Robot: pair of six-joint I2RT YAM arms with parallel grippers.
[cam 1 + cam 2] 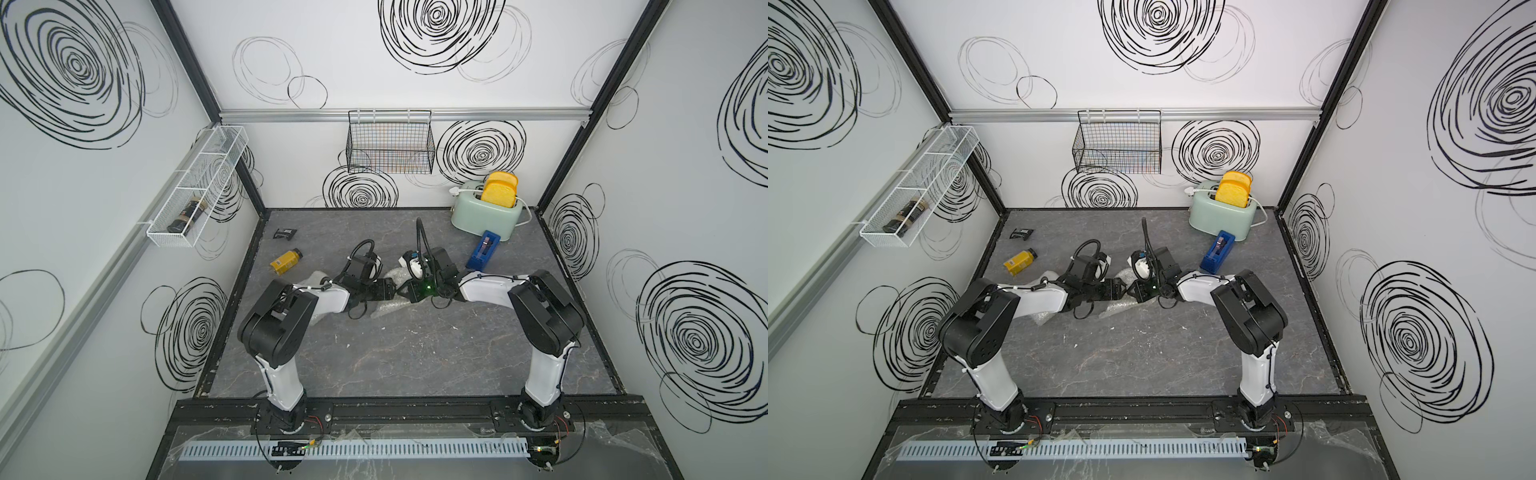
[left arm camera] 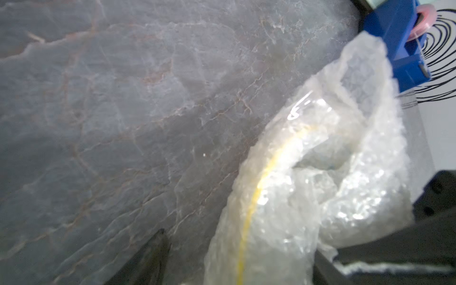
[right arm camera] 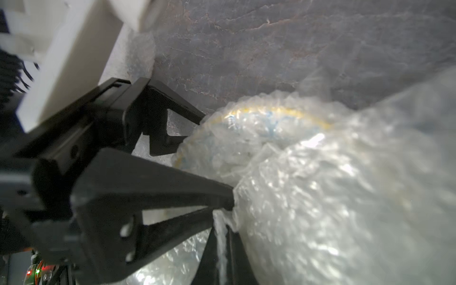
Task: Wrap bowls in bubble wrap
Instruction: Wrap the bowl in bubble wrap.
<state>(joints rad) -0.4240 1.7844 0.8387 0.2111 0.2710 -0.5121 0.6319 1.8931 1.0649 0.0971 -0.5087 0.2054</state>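
**Student:** Where does the bowl lie?

**Tutor:** The round pale ceramic bowl with a yellow rim line [image 2: 256,190] sits inside the crumpled translucent bubble wrap [image 3: 333,197]. The bundle rests on the grey marbled tabletop [image 1: 395,353], left of the mint-green toaster [image 1: 478,216] and nearer the arm bases than it.

**Student:** And the end effectors?

**Tutor:** The black right gripper [image 3: 227,214] is closed tight, pinching a fold of the wrap at the bundle's side. The black left gripper [image 3: 191,129] has its jaws wide apart, with the fingertips at the wrapped rim. In its wrist view one finger [image 2: 155,254] stands clear of the wrap, so it clamps nothing. Both meet at the bundle, well apart from the toaster. A blue tape dispenser [image 1: 482,249] stands just beside the toaster, on its near side.
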